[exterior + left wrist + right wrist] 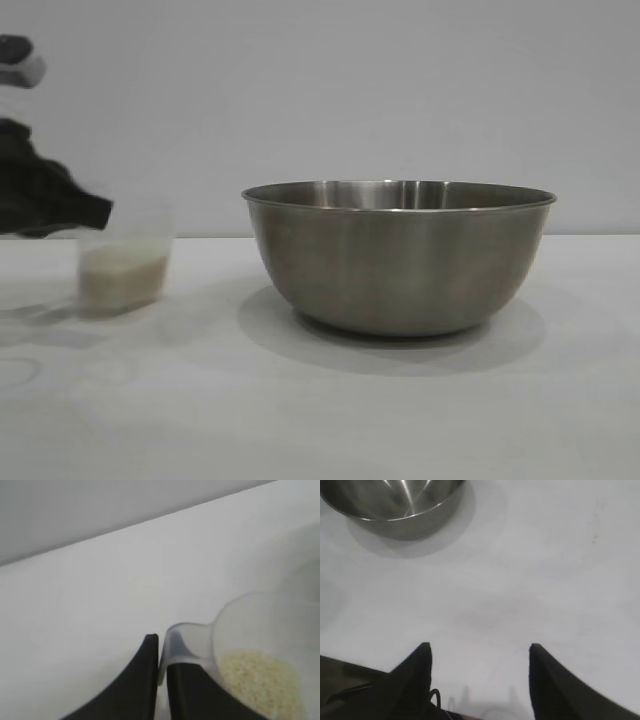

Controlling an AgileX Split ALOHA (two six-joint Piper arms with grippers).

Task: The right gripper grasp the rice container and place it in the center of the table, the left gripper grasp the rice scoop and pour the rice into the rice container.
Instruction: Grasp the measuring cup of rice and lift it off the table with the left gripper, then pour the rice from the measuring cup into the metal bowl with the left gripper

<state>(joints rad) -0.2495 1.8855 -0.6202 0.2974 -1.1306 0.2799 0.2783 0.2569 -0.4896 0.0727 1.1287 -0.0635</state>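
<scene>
The steel rice container (400,255) stands upright in the middle of the white table (320,410); it also shows in the right wrist view (390,502). The clear rice scoop (124,268) is held at the left, holding off-white rice (122,275). My left gripper (95,212) is at the scoop's left side; in the left wrist view the gripper (163,652) is shut on the scoop's handle (182,640), with rice (262,680) in the cup. My right gripper (480,650) is open and empty above bare table, away from the bowl, out of the exterior view.
A plain grey wall (320,90) stands behind the table. The table's near edge (350,667) shows below the right gripper in its wrist view.
</scene>
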